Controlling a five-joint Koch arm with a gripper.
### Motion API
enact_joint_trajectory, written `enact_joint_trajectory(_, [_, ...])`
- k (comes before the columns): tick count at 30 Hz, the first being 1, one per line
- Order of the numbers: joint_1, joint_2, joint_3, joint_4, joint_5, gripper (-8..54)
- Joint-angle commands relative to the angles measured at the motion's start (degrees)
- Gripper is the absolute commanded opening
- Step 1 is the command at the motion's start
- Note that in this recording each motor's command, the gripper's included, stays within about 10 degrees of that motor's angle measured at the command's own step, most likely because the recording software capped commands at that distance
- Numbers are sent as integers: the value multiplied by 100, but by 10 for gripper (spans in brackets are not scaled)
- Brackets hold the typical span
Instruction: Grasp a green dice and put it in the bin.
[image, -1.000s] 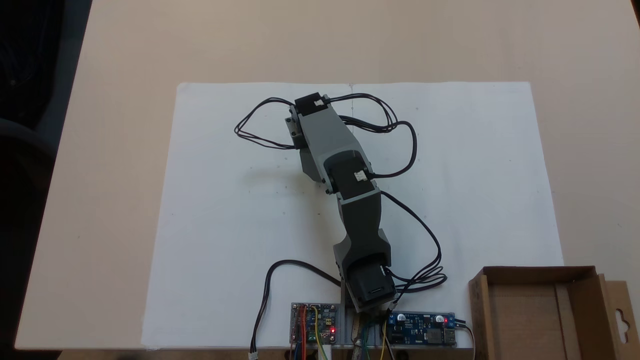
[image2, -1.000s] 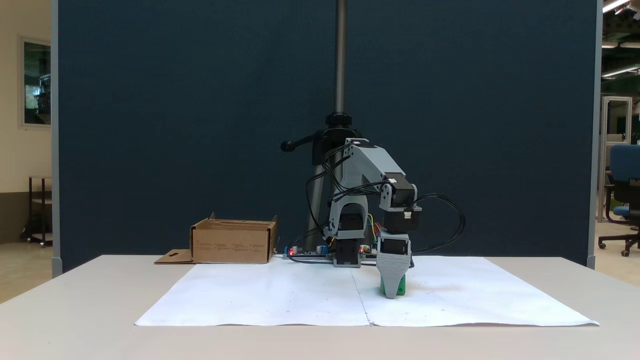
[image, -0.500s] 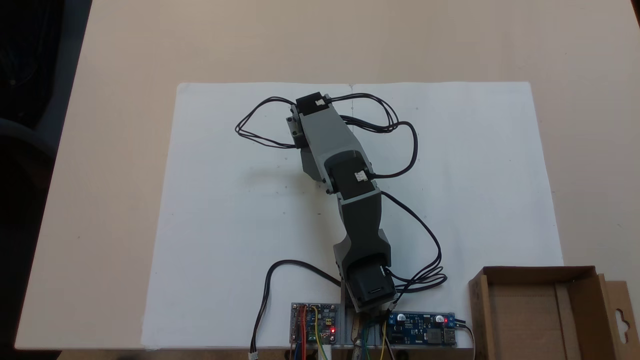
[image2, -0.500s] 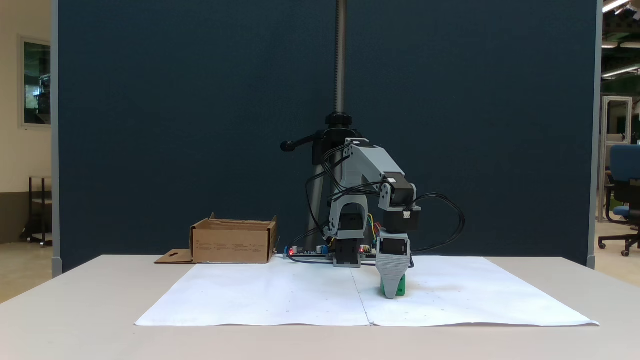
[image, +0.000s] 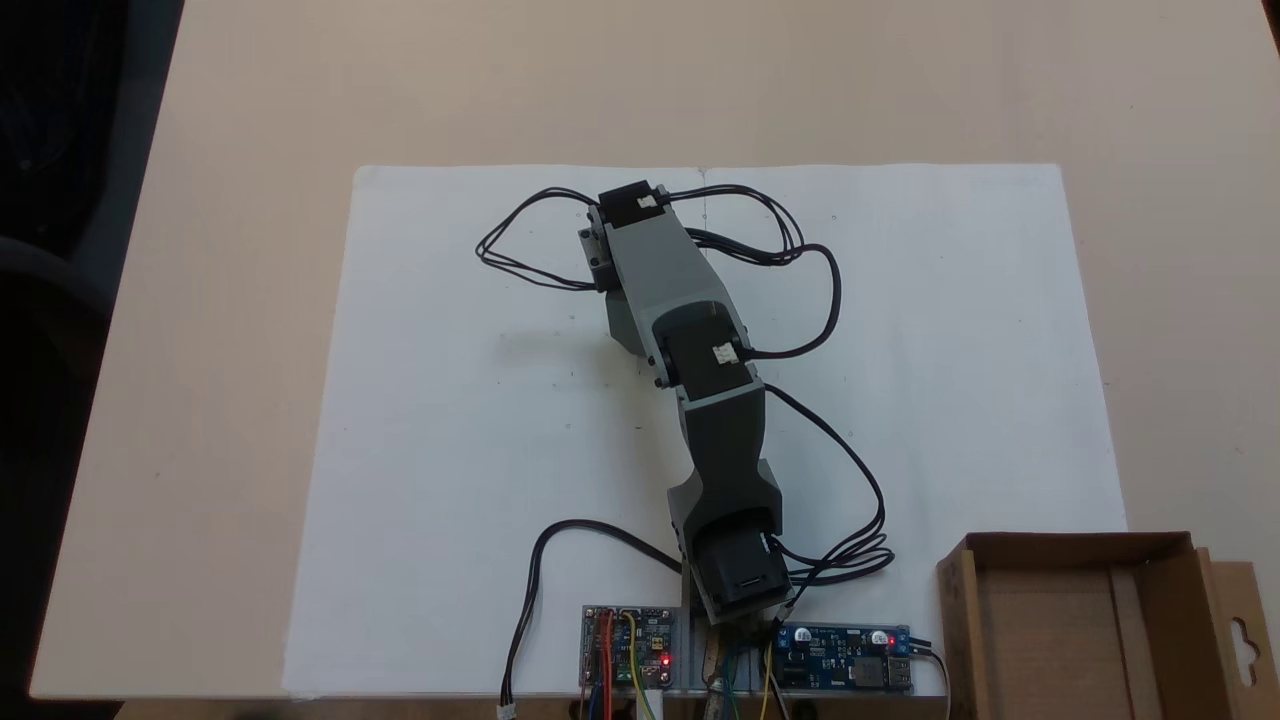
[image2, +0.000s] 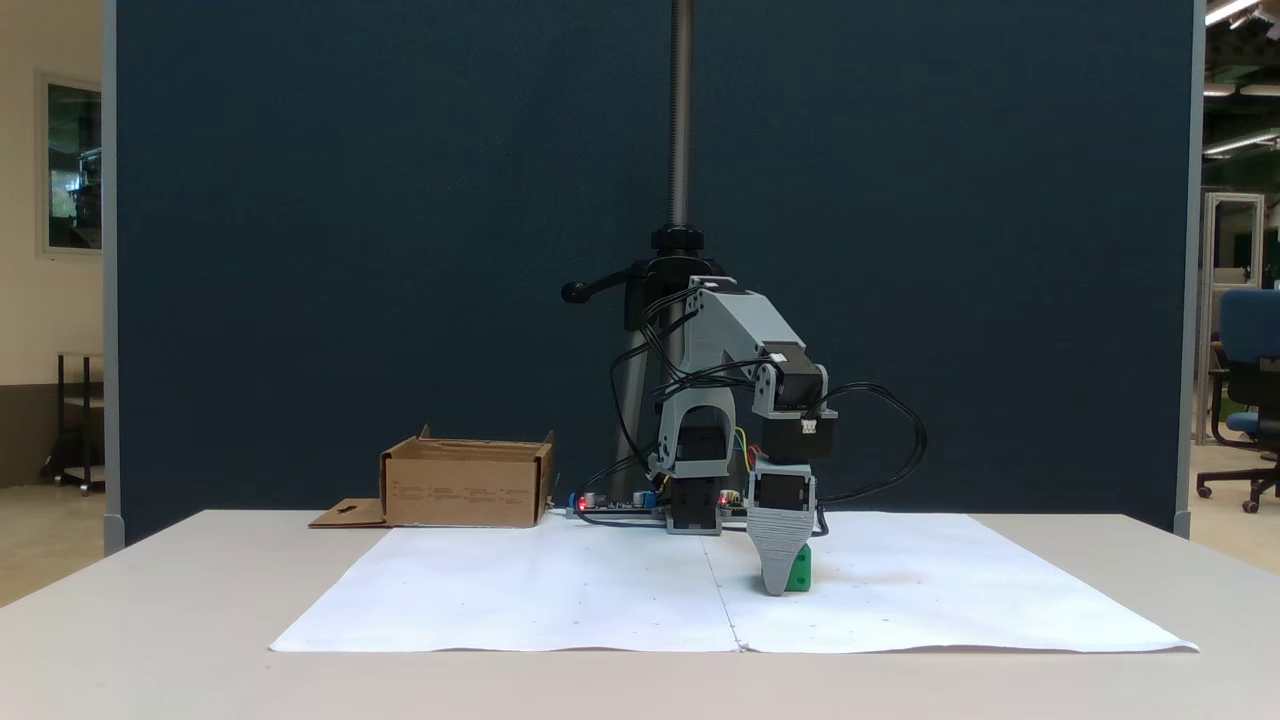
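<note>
The green dice (image2: 798, 577) sits low on the white paper sheet (image2: 560, 590), just right of the sheet's centre fold in the front-on fixed view, and my pincer (image2: 778, 585) is down at it with its grey finger (image2: 776, 556) across the dice's left part. My fingers line up one behind the other from that camera, so I cannot tell whether they are apart or clamped on the dice. From the fixed view above, my arm (image: 668, 280) reaches out over the sheet (image: 450, 420) and covers whatever lies beneath its wrist. The bin (image2: 466, 485) stands well apart, at the table's (image2: 150, 620) far left by my base; from above, the bin (image: 1160, 560) is at lower right.
</note>
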Motion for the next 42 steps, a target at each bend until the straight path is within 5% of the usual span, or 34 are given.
enact_joint_trajectory(1, [-35,88,-88,0,387,272])
enact_joint_trajectory(19, [-246,62,-88,-35,404,269])
enact_joint_trajectory(23, [-220,149,-79,-26,413,121])
enact_joint_trajectory(33, [202,352,-88,-35,378,117])
enact_joint_trajectory(42, [2197,1573,-466,-255,9,117])
